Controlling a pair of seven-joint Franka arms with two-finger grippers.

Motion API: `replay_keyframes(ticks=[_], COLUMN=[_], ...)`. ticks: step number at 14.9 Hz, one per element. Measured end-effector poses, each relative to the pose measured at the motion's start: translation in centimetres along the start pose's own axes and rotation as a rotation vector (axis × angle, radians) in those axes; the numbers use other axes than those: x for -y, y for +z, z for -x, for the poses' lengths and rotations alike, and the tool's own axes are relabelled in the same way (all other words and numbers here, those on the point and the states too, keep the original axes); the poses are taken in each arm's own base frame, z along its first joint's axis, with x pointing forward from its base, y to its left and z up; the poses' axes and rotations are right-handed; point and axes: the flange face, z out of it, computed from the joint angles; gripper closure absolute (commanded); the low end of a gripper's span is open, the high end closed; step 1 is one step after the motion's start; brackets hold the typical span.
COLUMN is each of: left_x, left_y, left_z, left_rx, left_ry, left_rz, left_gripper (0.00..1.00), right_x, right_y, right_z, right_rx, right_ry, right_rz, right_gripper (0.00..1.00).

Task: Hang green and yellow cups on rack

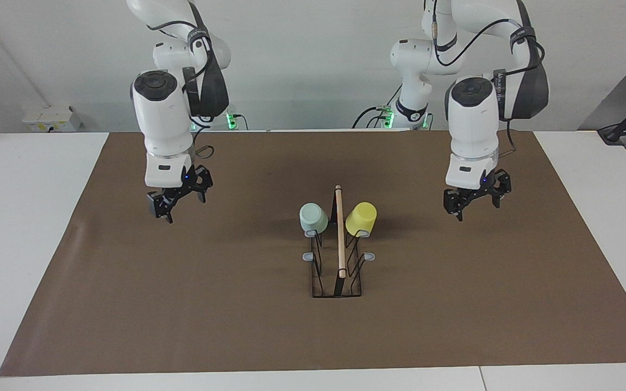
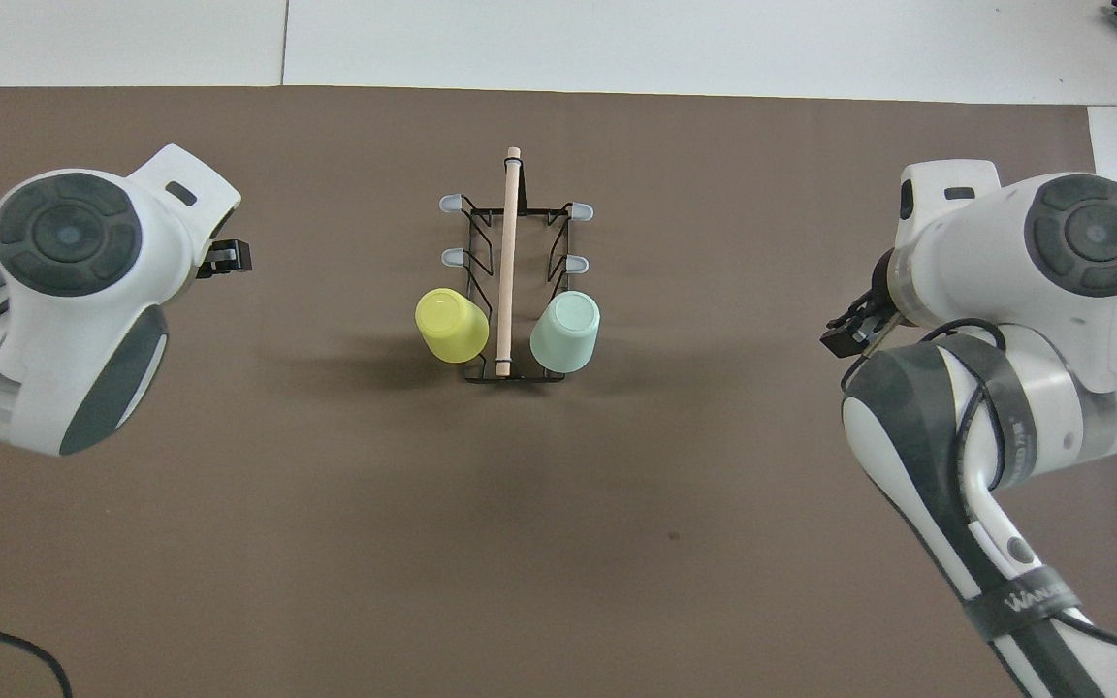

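Observation:
The black wire rack [image 1: 337, 282] [image 2: 477, 233] with a wooden rod along its top stands mid-mat. The pale green cup [image 1: 313, 218] [image 2: 565, 333] hangs mouth-down on the prong nearest the robots on the right arm's side. The yellow cup [image 1: 361, 218] [image 2: 451, 326] hangs the same way on the matching prong on the left arm's side. My left gripper [image 1: 476, 208] [image 2: 225, 257] hovers open over bare mat toward the left arm's end, apart from the yellow cup and holding nothing. My right gripper [image 1: 181, 206] [image 2: 850, 331] hovers open and empty over the mat toward the right arm's end.
A brown mat [image 1: 182, 304] covers most of the white table [image 1: 19, 217]. Several grey-tipped prongs [image 1: 307, 256] on the rack carry nothing. Both arms' wrists hang above the mat on either side of the rack.

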Motion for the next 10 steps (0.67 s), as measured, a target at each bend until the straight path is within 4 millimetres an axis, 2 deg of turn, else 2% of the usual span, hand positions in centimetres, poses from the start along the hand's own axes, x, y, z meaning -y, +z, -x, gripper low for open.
replay_keyframes(ticks=[2,4,7,10], left_x=[2.9,5.3,9.4,13.7], left_y=[-0.4,-0.8,-1.6,-3.1], left_z=[-0.3,-0.3,0.6,1.2], left_rx=[0.02,0.047,0.109,0.166], left_ry=[0.032,0.05,0.123,0.2], left_rz=[0.065,0.133,0.238,0.288], left_gripper=[0.0,0.0,0.0,0.0], right_x=[1.5,1.3,-0.6,-4.3], right_y=[-1.6,-4.0,-8.1,-11.5], right_z=[0.3,1.3,3.5,6.6], right_rx=[0.026,0.027,0.056,0.114], right_ry=[0.203,0.358,0.498,0.623], right_rz=[-0.003,0.005,-0.006,-0.101], right_gripper=[0.0,0.0,0.0,0.0])
